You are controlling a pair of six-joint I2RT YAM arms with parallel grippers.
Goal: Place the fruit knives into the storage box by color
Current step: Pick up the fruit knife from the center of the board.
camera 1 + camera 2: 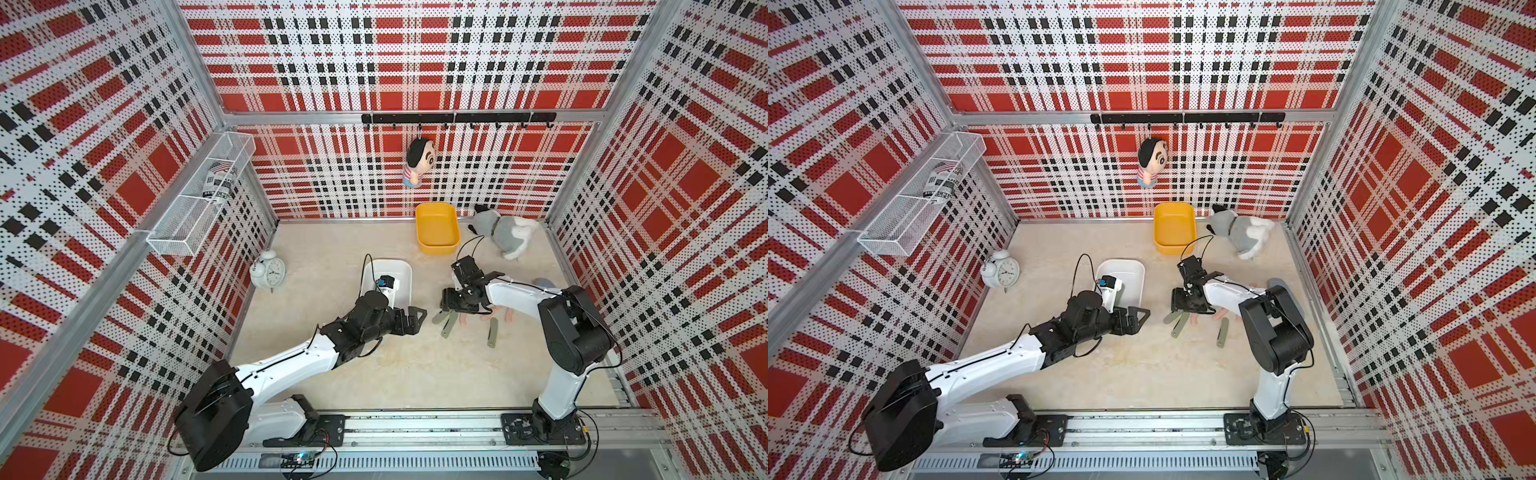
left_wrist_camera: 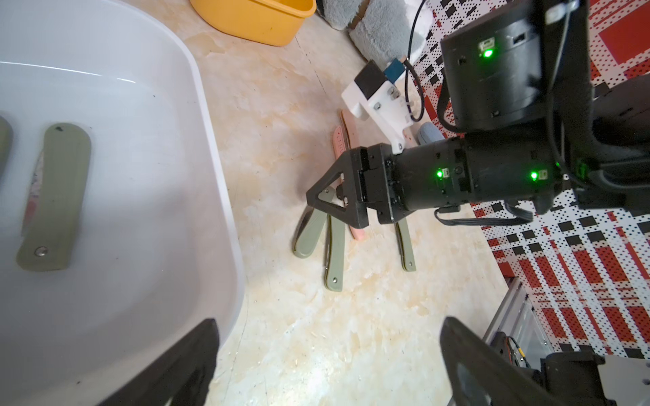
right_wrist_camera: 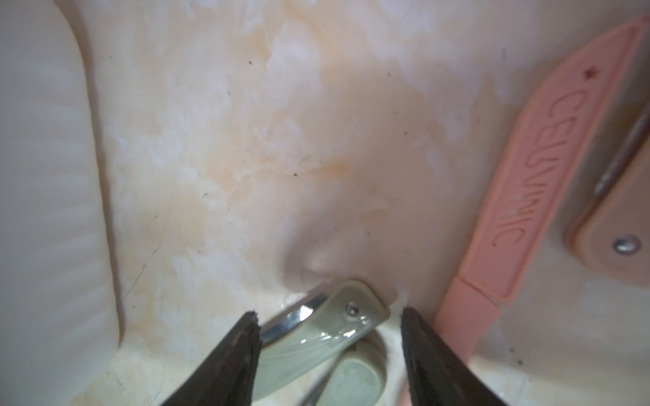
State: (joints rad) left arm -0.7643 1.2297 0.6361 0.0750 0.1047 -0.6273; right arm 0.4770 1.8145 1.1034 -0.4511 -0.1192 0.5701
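— Where is the right hand (image 3: 330,314)?
— Low over the loose green knife (image 3: 309,342), right of the surface's (image 1: 415,374) middle. Its fingers are parted astride the riveted end, not clamping it.
— How does that knife lie?
— Flat. Its long axis seems to slant near-left to far-right, rivet end farther.
— Left hand (image 2: 329,327)?
— Spread wide and empty beside the white box (image 2: 225,197); a second green knife (image 2: 56,197) lies inside.
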